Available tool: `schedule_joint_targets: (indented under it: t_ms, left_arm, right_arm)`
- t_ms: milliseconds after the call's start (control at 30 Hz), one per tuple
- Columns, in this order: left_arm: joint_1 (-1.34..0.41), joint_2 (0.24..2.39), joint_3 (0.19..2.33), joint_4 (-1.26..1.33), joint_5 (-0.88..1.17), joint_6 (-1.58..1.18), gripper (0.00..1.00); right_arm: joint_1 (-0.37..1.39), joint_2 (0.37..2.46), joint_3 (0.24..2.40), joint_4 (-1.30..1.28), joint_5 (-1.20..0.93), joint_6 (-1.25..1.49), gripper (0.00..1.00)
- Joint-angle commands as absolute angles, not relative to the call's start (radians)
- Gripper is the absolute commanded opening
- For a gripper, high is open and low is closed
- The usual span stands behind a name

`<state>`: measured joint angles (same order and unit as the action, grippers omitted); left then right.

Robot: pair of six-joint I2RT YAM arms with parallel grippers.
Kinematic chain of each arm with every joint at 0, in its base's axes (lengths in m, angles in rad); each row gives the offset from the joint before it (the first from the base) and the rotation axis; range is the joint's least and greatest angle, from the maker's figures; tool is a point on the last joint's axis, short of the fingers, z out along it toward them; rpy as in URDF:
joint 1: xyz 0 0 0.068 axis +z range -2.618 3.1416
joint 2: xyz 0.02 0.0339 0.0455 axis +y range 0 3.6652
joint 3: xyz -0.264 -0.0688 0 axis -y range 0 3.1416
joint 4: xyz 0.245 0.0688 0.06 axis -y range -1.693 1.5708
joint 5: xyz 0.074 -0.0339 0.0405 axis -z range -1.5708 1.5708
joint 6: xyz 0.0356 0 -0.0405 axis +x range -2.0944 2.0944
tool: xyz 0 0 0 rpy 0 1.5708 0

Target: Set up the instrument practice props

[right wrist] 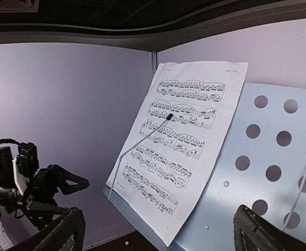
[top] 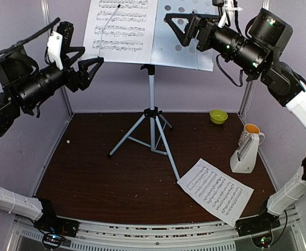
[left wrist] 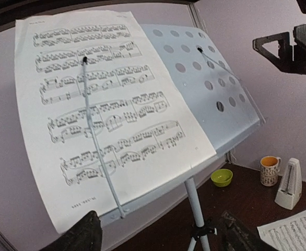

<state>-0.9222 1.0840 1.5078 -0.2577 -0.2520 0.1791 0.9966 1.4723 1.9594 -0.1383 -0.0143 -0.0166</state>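
Evidently the task is about half done: the music stand [top: 152,104] is planted upright mid-counter [top: 106,178], and one sheet-music page [top: 121,26] is pinned by a wire retainer [left wrist: 98,146] against the left half of the perforated desk [top: 187,49], whose right half is bare. The second page [top: 215,191] is seen lying flat at the counter's front right, with the metronome [top: 245,154] standing near its far edge beside a mug [top: 252,129]; a small bowl [top: 218,116] is set farther back. The left hand [top: 93,54] and the right hand [right wrist: 158,227] are held high at either side of the desk, each with fingers spread and nothing gripped. The step in hand is judged to be the second page: the right hand would have to be lowered to it, an edge raised off the flat surface, and the sheet slipped under the free retainer [left wrist: 215,63].
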Motion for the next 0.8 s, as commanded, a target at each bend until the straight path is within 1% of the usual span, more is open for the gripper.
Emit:
schedule_joint_targets:
  t_ms: [0, 133, 233, 333, 467, 533, 633, 767]
  left_arm:
    - [-0.956, 1.033, 1.328, -0.238, -0.194, 0.182, 0.78]
    - [-1.009, 1.017, 1.212, -0.205, -0.173, 0.175, 0.77]
    - [-1.024, 1.028, 1.148, -0.180, -0.141, 0.156, 0.77]
    - [-1.025, 1.050, 1.079, -0.128, -0.096, 0.112, 0.77]
    - [-1.025, 1.109, 0.978, -0.023, -0.048, 0.057, 0.76]
    - [-1.025, 1.150, 0.920, 0.060, -0.010, -0.008, 0.75]
    - [-1.032, 1.227, 0.860, 0.218, 0.034, -0.196, 0.72]
    - [-1.083, 1.326, 0.800, 0.377, -0.026, -0.410, 0.71]
  right_arm:
    - [1.011, 1.321, 1.686, -0.207, -0.045, 0.064, 1.00]
    - [1.013, 1.159, 1.431, -0.208, -0.036, 0.122, 0.99]
    - [1.015, 1.066, 1.302, -0.238, -0.028, 0.161, 0.98]
    - [1.016, 1.009, 1.191, -0.279, -0.015, 0.205, 0.97]
    - [1.016, 0.993, 1.063, -0.353, 0.034, 0.258, 0.96]
    - [1.014, 1.002, 1.012, -0.385, 0.063, 0.291, 0.96]
    - [0.995, 1.016, 0.945, -0.422, 0.080, 0.351, 0.95]
    - [0.920, 1.008, 0.837, -0.391, 0.009, 0.428, 0.93]
